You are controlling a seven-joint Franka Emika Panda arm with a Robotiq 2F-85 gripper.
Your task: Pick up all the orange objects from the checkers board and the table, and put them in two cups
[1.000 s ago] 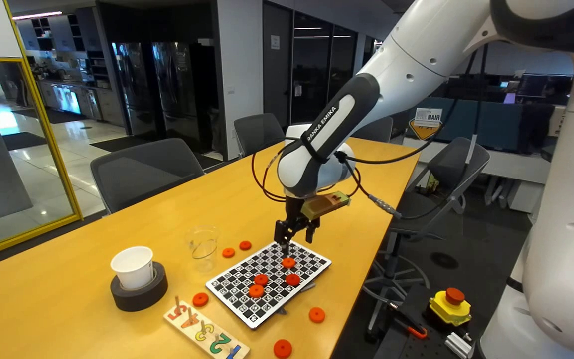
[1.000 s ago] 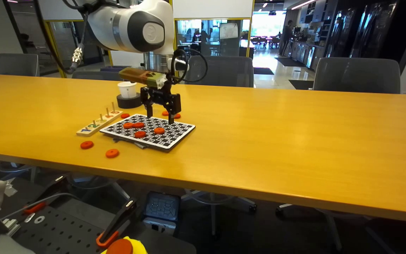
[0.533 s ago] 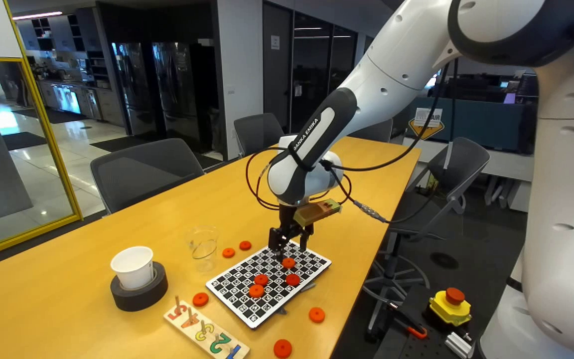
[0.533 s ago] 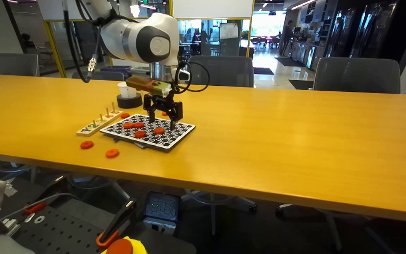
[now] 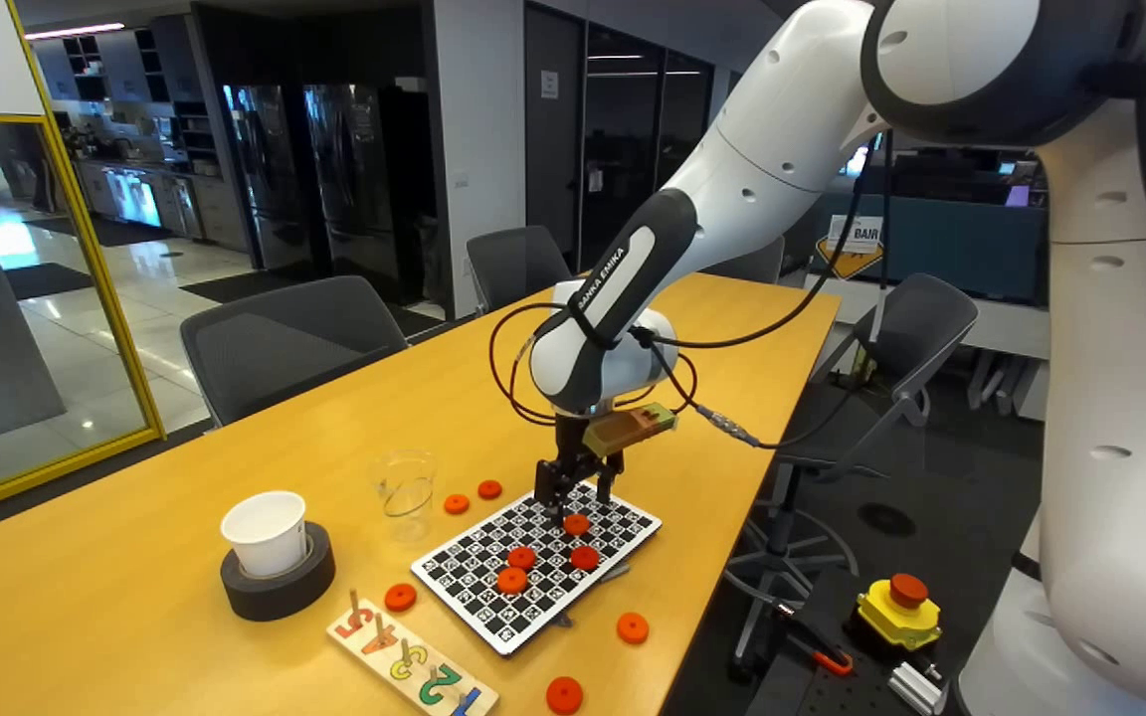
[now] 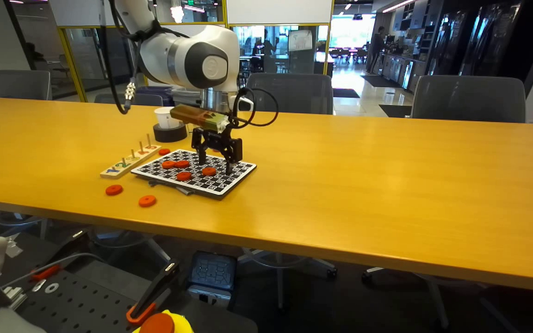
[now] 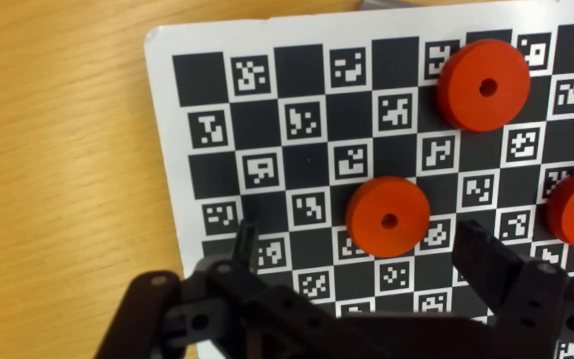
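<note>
Over on the left of the tabletop (image 5: 135,607), the white cup (image 5: 264,535), nearer the far long edge; next along, the clear tumbler (image 5: 404,487), a loose orange disc (image 5: 400,597) just beside the left corner of the checkers board (image 5: 553,577), two more discs (image 5: 457,504) off its far edge. Across the board now: four discs (image 5: 521,558) lying flat, and the pincer (image 7: 358,237) poised over the right end, jaws wide apart, clamped on nothing, one disc (image 7: 388,218) showing between the tips in the wrist view; whether they're down level with it, can't tell. Looks light, stiff, hard to break, but that smooth round side could slip: take it low, pinched across the full width, and leave the little centre hole alone. Last, towards the right, two discs (image 5: 633,627) by the tabletop's robot-side edge.
</note>
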